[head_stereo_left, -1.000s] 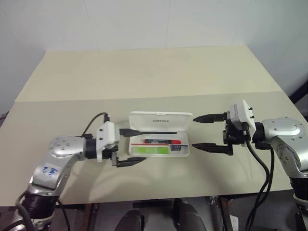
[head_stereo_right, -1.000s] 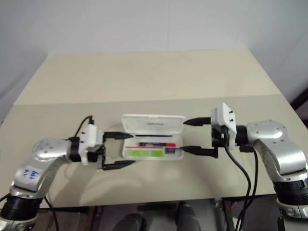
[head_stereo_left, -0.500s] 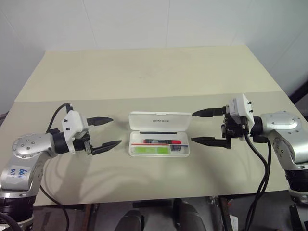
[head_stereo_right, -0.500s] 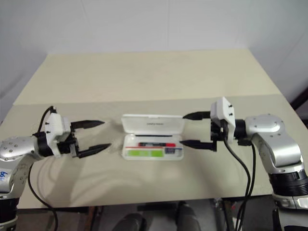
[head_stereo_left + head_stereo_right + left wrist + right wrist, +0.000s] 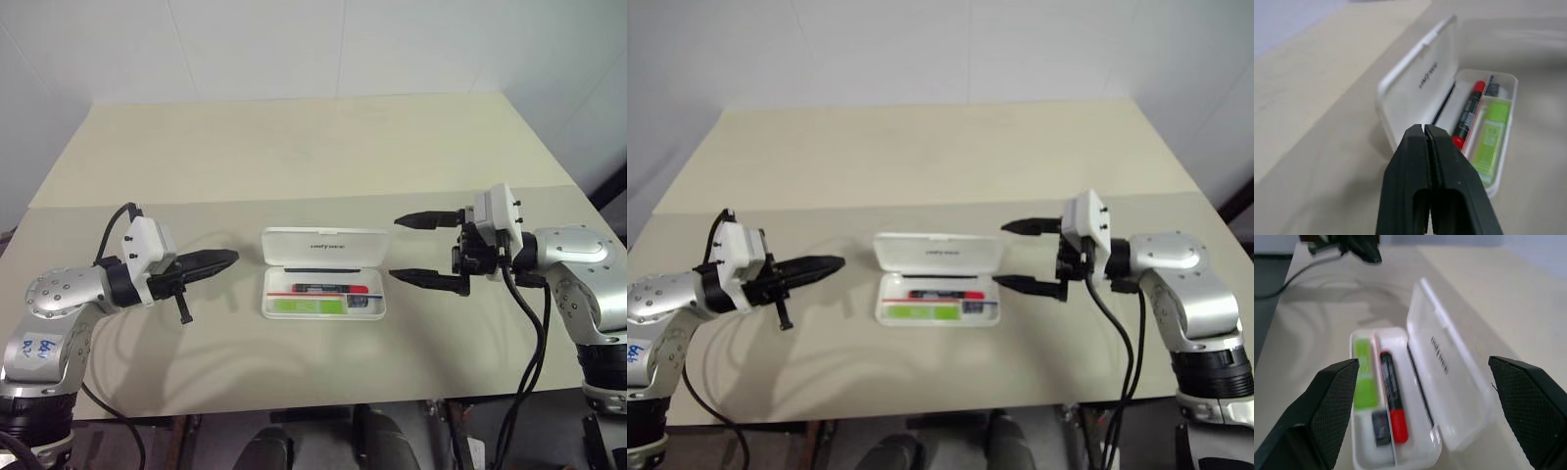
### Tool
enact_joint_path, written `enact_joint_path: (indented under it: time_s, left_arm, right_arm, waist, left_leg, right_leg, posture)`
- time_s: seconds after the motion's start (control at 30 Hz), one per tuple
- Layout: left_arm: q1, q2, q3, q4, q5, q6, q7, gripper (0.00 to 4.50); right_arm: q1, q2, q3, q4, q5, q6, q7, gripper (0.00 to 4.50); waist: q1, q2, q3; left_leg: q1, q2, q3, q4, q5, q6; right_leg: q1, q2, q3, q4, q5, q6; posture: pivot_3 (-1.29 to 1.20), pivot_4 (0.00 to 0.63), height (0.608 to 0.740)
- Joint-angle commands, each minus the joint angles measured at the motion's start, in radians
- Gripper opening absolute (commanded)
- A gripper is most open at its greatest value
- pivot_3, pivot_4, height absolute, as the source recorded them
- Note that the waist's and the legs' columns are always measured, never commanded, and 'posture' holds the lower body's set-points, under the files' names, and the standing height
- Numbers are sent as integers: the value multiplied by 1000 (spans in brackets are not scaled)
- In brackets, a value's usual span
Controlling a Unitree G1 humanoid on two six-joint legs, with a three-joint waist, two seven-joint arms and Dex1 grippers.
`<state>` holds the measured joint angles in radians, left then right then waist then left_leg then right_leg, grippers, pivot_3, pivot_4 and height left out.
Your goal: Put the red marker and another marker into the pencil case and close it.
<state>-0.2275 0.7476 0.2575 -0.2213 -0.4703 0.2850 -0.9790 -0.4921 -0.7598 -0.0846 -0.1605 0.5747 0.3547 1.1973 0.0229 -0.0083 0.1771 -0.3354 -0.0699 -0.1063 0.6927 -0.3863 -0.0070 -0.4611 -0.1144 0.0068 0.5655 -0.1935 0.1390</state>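
**Both markers in, lid still up**

The wide beige surface [image 5: 294, 147] carries only one item, with bare room on every side and its near edge well clear of the action. At its centre sits the flat white hard-plastic pencil case [image 5: 324, 245] with rounded corners, its hinged lid tipped back toward twelve o'clock and the tray open toward six.

Inside the tray lie the slim dark-barrelled red marker [image 5: 329, 289] with red cap and, just beside it at six o'clock, the chunky lime-green highlighter [image 5: 309, 305]; a small dark grey cylinder [image 5: 1380, 427] rests at the tray's three o'clock end. By my reading the loading is done and only the closing is left.

The left gripper [image 5: 223, 259] hangs at nine o'clock of the case, apart from it, its fingers pressed together and holding nothing. The right gripper [image 5: 411, 250] hovers at three o'clock, spread wide and empty, one finger level with the lid's edge, the other with the tray.

The lid's far rim has free space behind it, so either gripper could likely reach over and push it down.
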Motion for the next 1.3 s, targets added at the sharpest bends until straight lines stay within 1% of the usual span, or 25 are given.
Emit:
enact_joint_path:
  time_s: [0.03, 0.1, 0.27, 0.37, 0.43, 0.6, 0.77, 0.93, 1.07, 1.3]
  left_arm:
    - [-17, -3, 23, 6, -15, -16, 15, 21]
    - [-34, -8, 26, 23, -21, -4, 31, 21]
    - [-128, -27, 32, 134, -14, 6, 84, 21]
    - [-217, -49, 3, 246, 33, -4, 143, 21]
    - [-248, -55, -30, 291, 67, -15, 149, 21]
    - [-309, -92, -131, 370, 131, -47, 122, 21]
    - [-358, -121, -180, 420, 145, -72, 79, 21]
    - [-398, -145, -197, 464, 148, -96, 51, 21]
    - [-403, -154, -211, 444, 127, -78, -2, 21]
    - [-405, -153, -268, 446, 157, -93, -83, 21]
  right_arm:
    - [0, 9, -47, -64, 49, 17, -35, 4500]
    - [2, 10, -46, -77, 58, 23, -41, 4500]
    - [5, 14, -38, -82, 61, 25, -48, 4500]
    - [13, 16, -22, -75, 41, 8, -41, 4500]
    - [13, 18, -18, -73, 37, 5, -41, 4500]
    - [15, 25, -9, -74, 29, 2, -43, 4500]
    - [21, 27, -9, -78, 26, 4, -42, 4500]
    - [39, 28, -13, -91, 27, 6, -52, 4500]
    - [50, 30, -19, -100, 30, 6, -65, 4500]
    - [47, 41, -11, -102, 26, 4, -79, 4500]
  waist:
    - [0, 0, 0]
    - [0, 0, 0]
    - [1, 0, 0]
    - [2, 0, 0]
    - [0, 0, 0]
    - [0, 0, 0]
    - [-1, 0, 0]
    - [0, 0, 0]
    - [-1, 0, 0]
    - [-1, 0, 0]
  left_leg:
    - [0, 0, 0, 0, 0, 0]
    - [0, 0, 0, 0, 0, 0]
    - [0, 0, 0, 0, 0, 0]
    - [0, 0, 0, 0, 0, 0]
    - [0, 0, 0, 0, 0, 0]
    - [0, -1, 3, 0, 0, 1]
    - [0, 0, 3, 0, 0, 1]
    - [0, 0, 3, 0, 0, 1]
    - [0, 0, 3, 0, 0, 1]
    - [0, 0, 4, 0, 0, 1]
  right_leg:
    - [0, 0, 0, 0, 0, 0]
    - [0, 0, 0, 0, 0, 0]
    - [0, 0, 0, 0, 0, 0]
    - [0, 0, 0, 0, 0, 0]
    - [0, 0, -1, 0, 0, 0]
    - [-1, -1, -1, 0, 0, 0]
    - [-1, 0, -1, 0, 0, 0]
    - [-1, -1, -1, 0, 1, 0]
    - [-1, -1, -1, 0, 1, 0]
    - [-1, -1, -1, 0, 1, 0]
  posture:
    - [0, 150, 740]
    - [0, 150, 740]
    - [0, 150, 740]
    - [0, 150, 740]
    - [0, 150, 740]
    - [0, 150, 740]
    - [0, 150, 740]
    - [0, 150, 740]
    - [0, 150, 740]
    - [0, 150, 740]
